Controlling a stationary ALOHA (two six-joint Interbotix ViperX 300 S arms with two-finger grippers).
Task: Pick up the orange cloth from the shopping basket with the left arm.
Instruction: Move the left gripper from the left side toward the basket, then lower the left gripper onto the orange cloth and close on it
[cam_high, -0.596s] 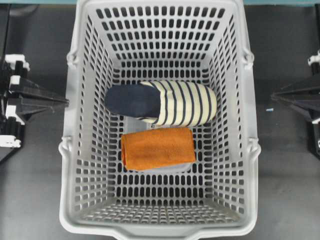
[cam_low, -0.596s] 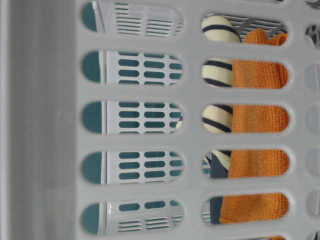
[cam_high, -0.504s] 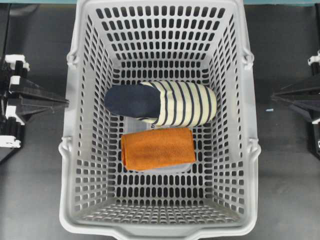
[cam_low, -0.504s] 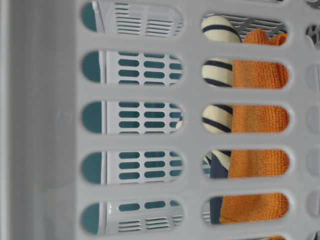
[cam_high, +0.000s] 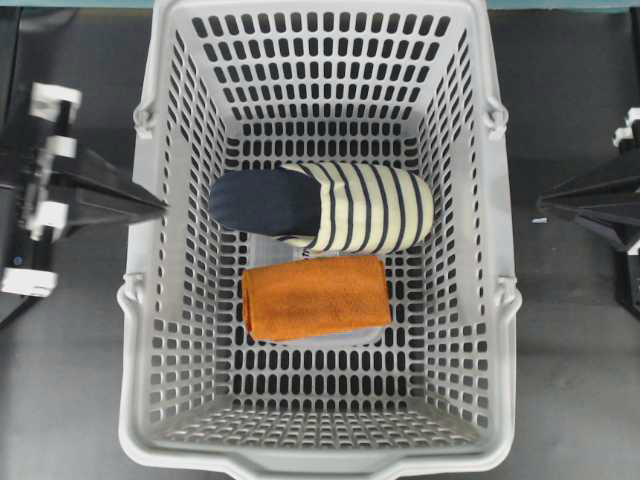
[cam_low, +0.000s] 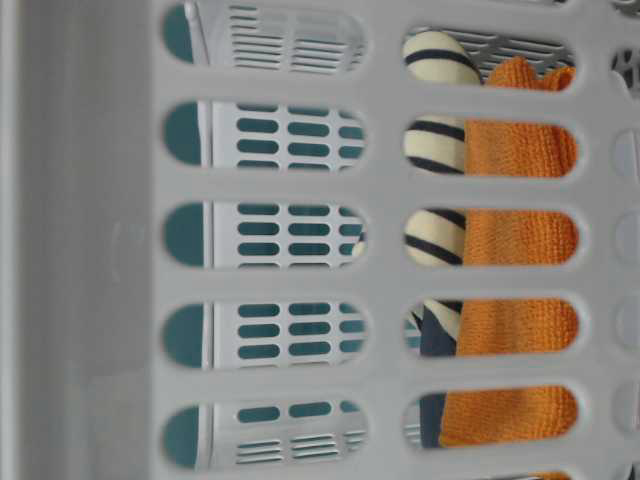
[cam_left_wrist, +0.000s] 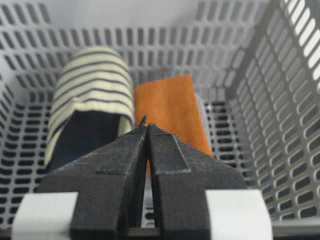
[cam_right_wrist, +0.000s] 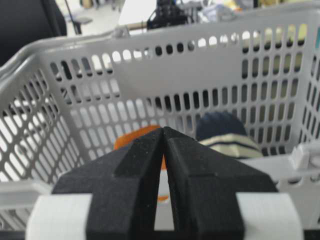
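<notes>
The orange cloth (cam_high: 316, 297) lies folded flat on a clear plastic container in the grey shopping basket (cam_high: 137, 300), just in front of a navy and cream striped bundle (cam_high: 325, 207). It also shows in the left wrist view (cam_left_wrist: 167, 107), through the basket slots in the table-level view (cam_low: 515, 235) and partly in the right wrist view (cam_right_wrist: 131, 139). My left gripper (cam_high: 163, 207) is shut and empty, its tip at the basket's left rim, above and apart from the cloth. My right gripper (cam_high: 541, 204) is shut and empty, outside the basket's right wall.
The basket's tall slotted walls surround both fabrics. The striped bundle (cam_left_wrist: 92, 95) touches the cloth's far edge. Dark tabletop (cam_high: 570, 330) lies on both sides of the basket. The left arm's white-tipped body (cam_high: 40, 190) stands at the left edge.
My left gripper has moved right toward the basket, its tip now reaching the left rim. The right gripper has sunk a little; the cloth and the bundle have not moved.
</notes>
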